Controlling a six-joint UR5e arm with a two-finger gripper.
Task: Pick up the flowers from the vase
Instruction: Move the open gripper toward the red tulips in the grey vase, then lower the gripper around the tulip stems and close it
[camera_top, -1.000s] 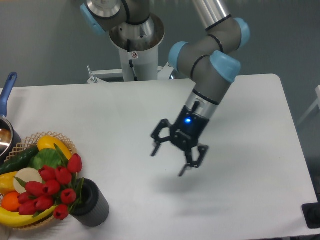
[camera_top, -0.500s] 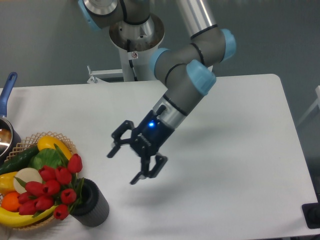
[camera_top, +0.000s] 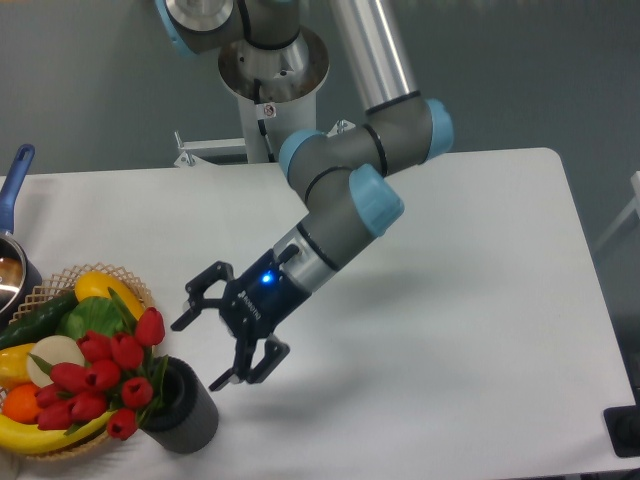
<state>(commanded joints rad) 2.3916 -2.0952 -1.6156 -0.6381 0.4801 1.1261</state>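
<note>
grey wall behind, white matte table (camera_top: 470, 300) in front; everything below is placed relative to the vase (camera_top: 185, 408).

- gripper (camera_top: 203, 350): black two-finger claw on a grey arm with pale blue joint caps, a blue light glowing on its wrist. fingers spread wide, nothing between them. a second ago it hung well to the right of the vase, over bare table; half a second ago it was halfway across; now it sits just up and to the right of the vase, lower finger near the rim, not touching as far as i can tell. reading: the approach is almost done, the grasp not begun.
- vase: small dark grey cylinder, ribbed wall, dull finish, black round mouth. stands at the front left of the table, unmoved across the three views.
- flowers (camera_top: 103, 375): red tulip buds, smooth and rounded, on green stems and leaves. they lean out of the vase mouth to the left, heads lying over the basket. unmoved; not yet lifted.
- wicker basket (camera_top: 128, 281): open woven rim, just left of the vase, holding glossy yellow, green, white and orange produce.
- pot (camera_top: 14, 240): blue handle, dark body, further left and up from the vase, cut off by the frame edge.

judgement: the stems at the mouth look the likeliest place to grip; the claw must swing a little further left to reach them.
</note>
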